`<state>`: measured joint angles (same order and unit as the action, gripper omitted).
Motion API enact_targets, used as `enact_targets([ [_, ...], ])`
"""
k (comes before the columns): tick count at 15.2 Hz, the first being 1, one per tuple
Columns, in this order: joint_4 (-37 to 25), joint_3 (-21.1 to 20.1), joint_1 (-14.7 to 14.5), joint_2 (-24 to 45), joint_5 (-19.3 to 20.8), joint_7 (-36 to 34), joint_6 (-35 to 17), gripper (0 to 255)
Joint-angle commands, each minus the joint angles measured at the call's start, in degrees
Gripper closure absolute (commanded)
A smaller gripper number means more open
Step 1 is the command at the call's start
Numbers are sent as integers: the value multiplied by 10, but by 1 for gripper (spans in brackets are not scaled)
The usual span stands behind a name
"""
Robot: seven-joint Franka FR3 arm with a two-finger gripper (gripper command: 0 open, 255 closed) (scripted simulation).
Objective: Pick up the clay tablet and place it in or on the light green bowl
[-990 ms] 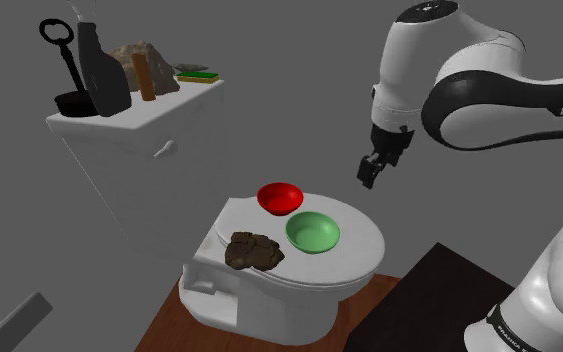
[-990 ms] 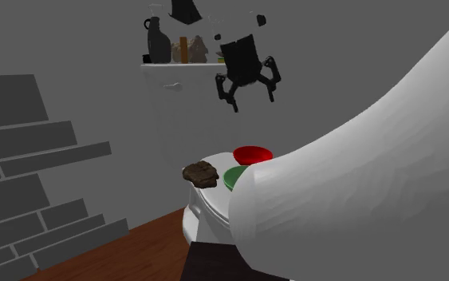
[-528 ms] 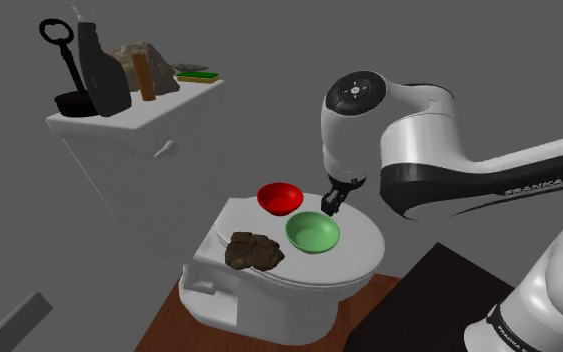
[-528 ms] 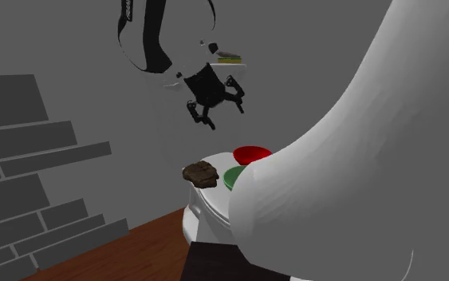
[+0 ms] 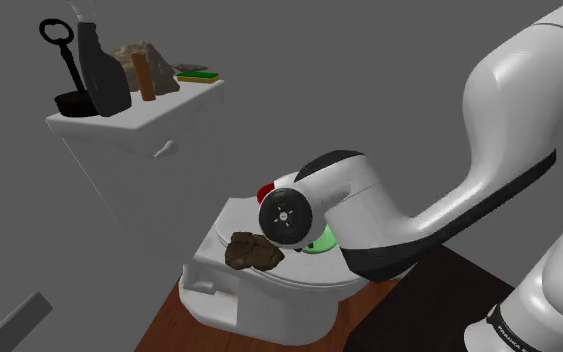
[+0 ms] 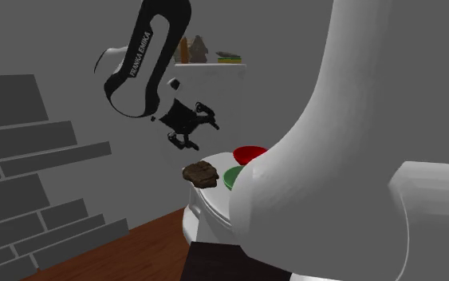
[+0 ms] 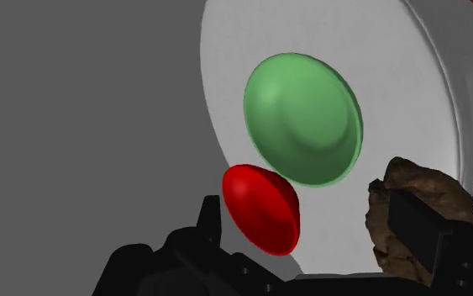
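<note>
We see the black claw [image 6: 181, 144] hanging spread apart, gripping nothing, above the lumpy brown tablet [image 6: 200, 172], beside the round light green bowl [image 7: 303, 118] on the white toilet lid [image 7: 226, 67].

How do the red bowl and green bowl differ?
The red bowl is bright red; the green bowl is pale green. The green bowl is clearly wider than the red bowl. The red bowl sits nearer the tank, the green bowl farther from it. Both are round, empty, on the white lid.
</note>
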<state>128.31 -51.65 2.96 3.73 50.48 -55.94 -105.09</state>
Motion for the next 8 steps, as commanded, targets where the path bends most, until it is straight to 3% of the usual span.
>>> enact_targets([
  [1, -34, -7, -29, 90, 87, -51, 60, 0],
  [4, -82, 28, -102, 200, 182, -91, 136, 0],
  [8, -146, 87, -194, 321, 279, -111, 210, 0],
])
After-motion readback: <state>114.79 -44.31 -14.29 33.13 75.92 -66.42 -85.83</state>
